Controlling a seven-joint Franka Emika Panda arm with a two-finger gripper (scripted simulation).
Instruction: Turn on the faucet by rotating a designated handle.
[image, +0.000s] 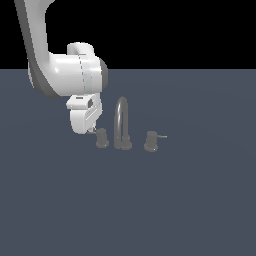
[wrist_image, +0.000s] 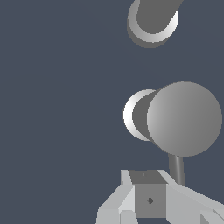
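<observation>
Jaws of the white gripper (wrist_image: 151, 199): I cannot tell how wide they stand. Just ahead of them lies the thin lever rod (wrist_image: 176, 169) of the small dark grey cylindrical metal handle (image: 102, 137). Push sideways near the rod's tip, following its arc.

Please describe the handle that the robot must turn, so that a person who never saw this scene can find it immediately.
Find the tall arched spout in the middle of the grey floor. On each side of it stands one short knob; the handle is the knob on the exterior view's left, directly beside the white gripper. The twin knob stands alone, its thin rod pointing to the exterior view's right.
</observation>
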